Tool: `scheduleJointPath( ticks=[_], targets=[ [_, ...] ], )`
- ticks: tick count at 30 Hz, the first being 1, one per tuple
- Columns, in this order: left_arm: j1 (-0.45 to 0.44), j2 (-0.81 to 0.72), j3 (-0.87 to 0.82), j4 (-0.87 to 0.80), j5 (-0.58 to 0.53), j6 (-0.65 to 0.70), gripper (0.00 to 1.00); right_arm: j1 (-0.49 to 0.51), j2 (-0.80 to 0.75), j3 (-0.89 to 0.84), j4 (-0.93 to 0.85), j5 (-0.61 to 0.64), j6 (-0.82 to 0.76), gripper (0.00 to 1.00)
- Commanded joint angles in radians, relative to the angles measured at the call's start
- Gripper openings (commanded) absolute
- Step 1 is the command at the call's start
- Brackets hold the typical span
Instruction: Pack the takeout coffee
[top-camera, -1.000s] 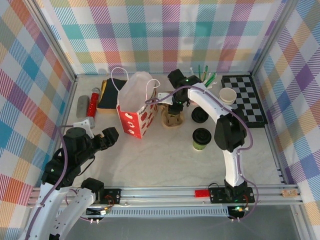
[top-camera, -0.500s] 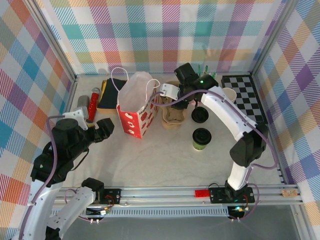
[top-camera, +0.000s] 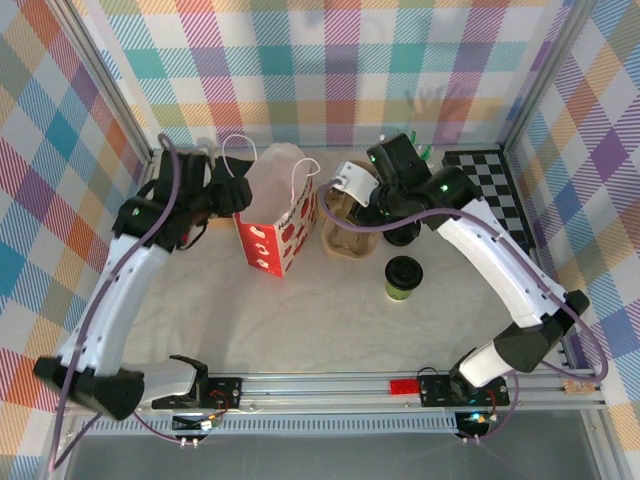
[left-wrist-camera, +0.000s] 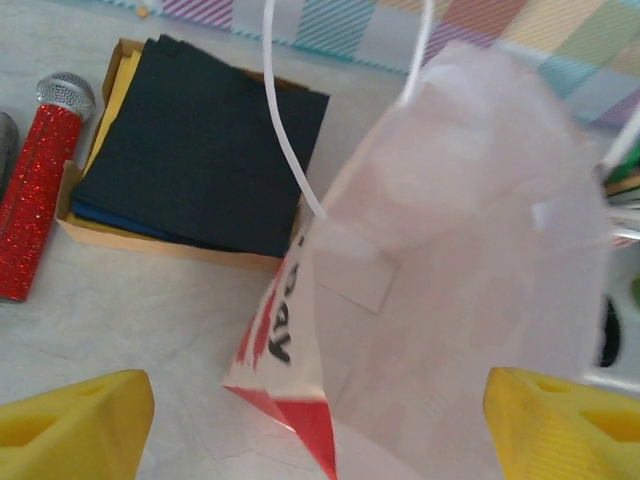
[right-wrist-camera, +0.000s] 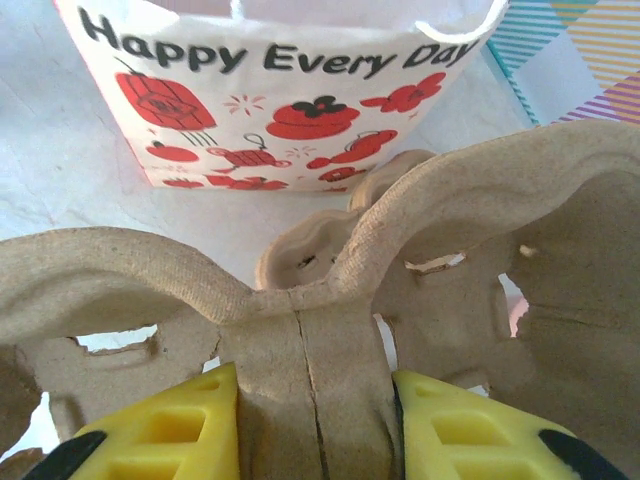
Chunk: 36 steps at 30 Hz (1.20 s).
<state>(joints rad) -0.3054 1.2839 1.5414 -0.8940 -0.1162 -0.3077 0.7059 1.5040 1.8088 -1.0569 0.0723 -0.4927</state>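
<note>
Between the yellow fingers (right-wrist-camera: 160, 435) of the right gripper (right-wrist-camera: 312, 425), a moulded cardboard cup carrier (right-wrist-camera: 420, 230) is being pinched by its central ridge. The jaws are standing only narrowly apart, clamped on that ridge. Just ahead of these jaws, beyond the carrier, a red and white paper bag (right-wrist-camera: 280, 90) printed "Happy Every Day" is standing upright on the table (top-camera: 300, 320).

The left gripper (left-wrist-camera: 318, 425) is hovering at the same bag's mouth with its jaws spread wide and gripping nothing. The bag's open top is sitting between and ahead of them. Off to the left of these jaws, a box of dark napkins (left-wrist-camera: 200, 150) and a red glitter microphone (left-wrist-camera: 45, 190) are lying on the table.

The takeout coffee (top-camera: 403, 277), a small green-banded paper cup with a black lid, is standing upright and alone, outside both pairs of jaws. It is sitting near the right jaws, on their side toward the arm bases, and well apart from the left jaws, with the bag and carrier between. Nothing is touching it.

As a judgement, the cup is likely behaving as a light, thin-walled thing that dents under a hard squeeze. Whether it is carrying liquid cannot be told. The lid is probably only pressed on, so lifting by it is risking a pop-off. The safer hold is looking like a gentle grip across the green band, just under the lid, keeping the cup upright throughout.
</note>
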Motion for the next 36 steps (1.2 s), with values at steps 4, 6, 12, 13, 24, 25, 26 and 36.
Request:
scheduleJointPath(
  ticks=[4,6,12,13,24,25,26,36],
  targets=[
    [0.048,0.177,0.181,-0.073,-0.043,0.109,0.83,0.015,-0.071,-0.016,0.001,-0.007,0.141,0.3],
    [0.052,0.222,0.216,-0.088,-0.039,0.126,0.83,0.014,-0.086,-0.014,0.002,-0.023,0.155,0.3],
    [0.055,0.324,0.25,-0.1,-0.004,0.148,0.78,0.019,-0.093,0.055,-0.029,-0.091,0.176,0.3],
    [0.055,0.334,0.25,-0.096,0.005,0.147,0.76,0.021,-0.088,0.074,-0.038,-0.094,0.179,0.3],
    [0.055,0.385,0.238,-0.097,-0.007,0.159,0.42,0.061,-0.074,0.167,-0.095,-0.106,0.19,0.28],
    [0.055,0.379,0.231,-0.097,-0.001,0.156,0.38,0.068,-0.074,0.171,-0.097,-0.105,0.19,0.27],
    [0.055,0.374,0.224,-0.095,0.003,0.152,0.36,0.074,-0.074,0.173,-0.099,-0.101,0.192,0.27],
    [0.032,0.246,0.147,-0.11,0.017,0.099,0.15,0.168,-0.017,0.281,-0.144,-0.06,0.189,0.25]
  ],
)
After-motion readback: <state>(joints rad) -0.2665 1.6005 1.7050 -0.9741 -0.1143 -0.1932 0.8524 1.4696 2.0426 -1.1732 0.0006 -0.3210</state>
